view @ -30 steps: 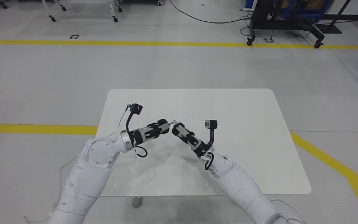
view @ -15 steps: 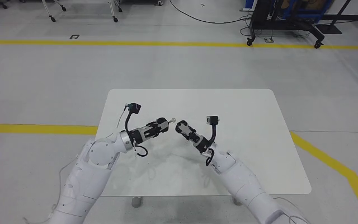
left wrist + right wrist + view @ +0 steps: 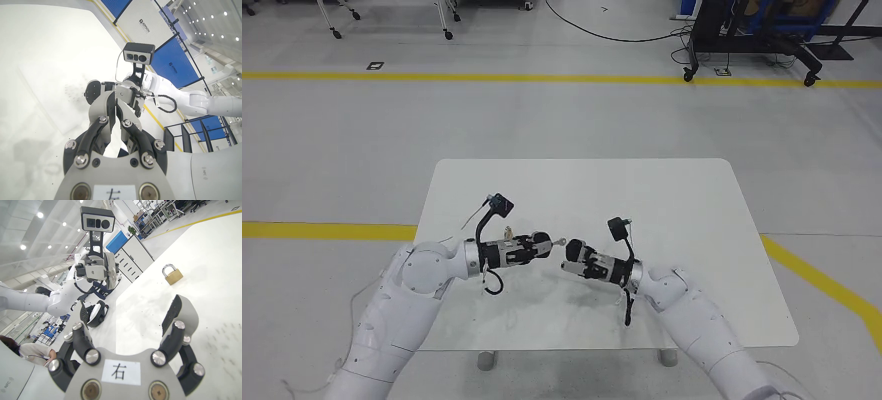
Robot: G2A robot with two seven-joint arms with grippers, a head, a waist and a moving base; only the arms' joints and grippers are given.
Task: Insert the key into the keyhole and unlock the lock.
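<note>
The left gripper (image 3: 115, 95) is pinching shut on a thin pale sliver, judged to be the key (image 3: 559, 240). The right gripper (image 3: 130, 310) is standing spread, holding nothing. Farther off, 1 brass padlock (image 3: 172, 274) is lying loose on the table (image 3: 208, 256). Risk: unbraced, it is liable to slide under key pressure, spoiling insertion.

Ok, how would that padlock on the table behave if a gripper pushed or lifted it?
The padlock looks like solid brass, so probably heavy for its size and rigid. Its blocky body lies on the table, so a push should slide it, not roll it.
</note>
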